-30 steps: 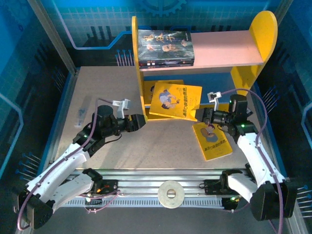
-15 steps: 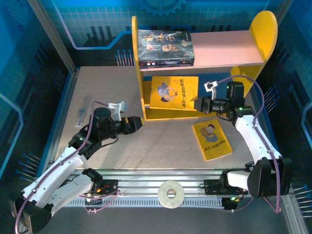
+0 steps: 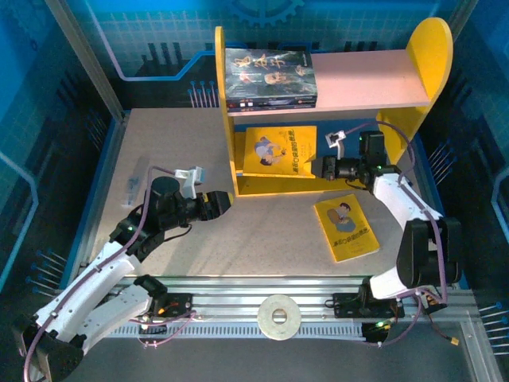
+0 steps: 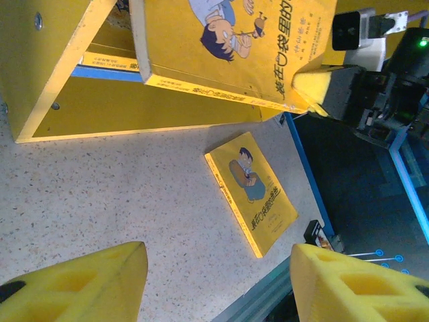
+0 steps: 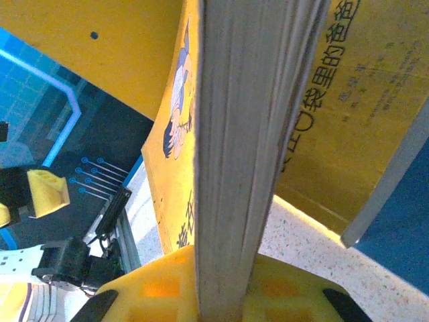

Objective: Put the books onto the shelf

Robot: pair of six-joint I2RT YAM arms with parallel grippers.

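Since a second ago, the right gripper (image 3: 321, 168) has pushed the held yellow book (image 3: 280, 151) deeper into the shelf (image 3: 223, 95). The cover was skewed and jutting past the front edge. It now sits squarer between the two yellow side panels, under the pink board. The right gripper's jaws are clamped tight on that book's right edge, the page block pinched between the foam pads. The right arm's elbow has swung forward toward the shelf. The left gripper (image 3: 224, 202) has drawn back a little from the left side panel. Its jaws stand about half open with nothing in them.

In the left wrist view the held book tilts above a second yellow book (image 4: 107, 62) lying in the lower tier. A loose yellow book (image 3: 346, 228) lies flat on the counter (image 3: 254, 239), apart from the shelf front and just beside the right arm. Bare counter spreads between it and the left gripper. The dark books (image 3: 269, 76) occupy the left end of the pink board, and the board is bare from there to the round-topped panel.
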